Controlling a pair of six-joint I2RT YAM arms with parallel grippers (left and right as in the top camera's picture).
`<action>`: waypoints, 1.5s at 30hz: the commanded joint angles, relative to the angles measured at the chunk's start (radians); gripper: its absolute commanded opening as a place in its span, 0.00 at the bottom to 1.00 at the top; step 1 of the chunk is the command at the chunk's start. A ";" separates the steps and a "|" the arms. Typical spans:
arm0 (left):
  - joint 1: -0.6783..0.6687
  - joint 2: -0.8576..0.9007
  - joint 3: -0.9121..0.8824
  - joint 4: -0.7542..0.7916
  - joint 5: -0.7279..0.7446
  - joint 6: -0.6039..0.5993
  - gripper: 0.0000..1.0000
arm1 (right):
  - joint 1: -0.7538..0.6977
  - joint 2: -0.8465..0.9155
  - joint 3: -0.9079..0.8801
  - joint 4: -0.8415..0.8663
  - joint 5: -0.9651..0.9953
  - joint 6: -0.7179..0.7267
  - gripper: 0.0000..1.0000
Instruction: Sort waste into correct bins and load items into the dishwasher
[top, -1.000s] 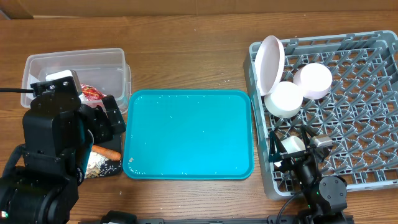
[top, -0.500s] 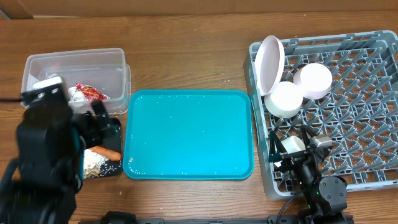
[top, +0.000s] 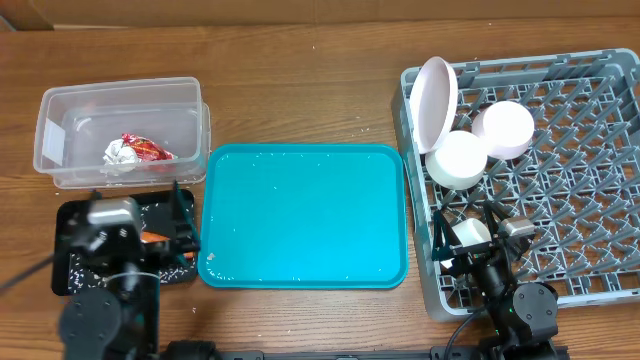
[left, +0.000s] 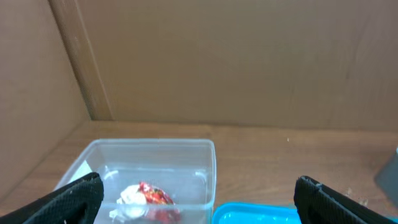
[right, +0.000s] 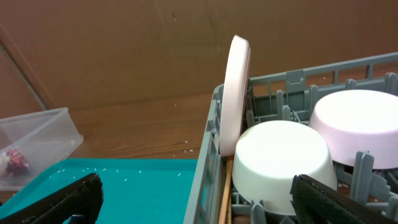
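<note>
Overhead: clear tub (top: 185, 95) sits at the table's left rear. The crumpled white tissue (top: 118, 155) and red wrapper (top: 148, 150) lie inside it, touching each other. The black tray (top: 68, 270) is just in front of the tub, partly covered by the left arm. The carrot piece (top: 153, 238) is on the tray, at the arm's edge. The teal tray (top: 305, 215) sits mid-table, between the black tray and the dish rack (top: 580, 230).

In the rack's left rear corner the plate (top: 436, 98) stands on edge against the wall. The white bowl (top: 460, 160) is just in front of it and the pink bowl (top: 503, 130) just to the right. The two bowls are close together, and I cannot tell if they touch.

Left wrist view: left gripper (left: 199, 186) is spread wide and empty, with both fingers at the frame's bottom corners. The tub with the tissue and wrapper is straight ahead.

Right wrist view: right gripper (right: 196, 183) is also spread wide and holds nothing. It faces the rack's left wall. The plate is upright there and both bowls appear mouth-down. A thin wooden strip, the chopsticks (right: 222, 196), runs along the inner wall beside the white bowl. Only part of it is visible.
</note>
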 joint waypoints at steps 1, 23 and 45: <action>0.024 -0.116 -0.160 0.045 0.059 0.061 1.00 | -0.003 -0.012 -0.007 0.006 -0.002 0.007 1.00; 0.034 -0.369 -0.734 0.356 0.050 0.034 1.00 | -0.003 -0.012 -0.007 0.006 -0.002 0.007 1.00; 0.034 -0.367 -0.746 0.382 0.049 0.034 1.00 | -0.003 -0.012 -0.007 0.006 -0.002 0.007 1.00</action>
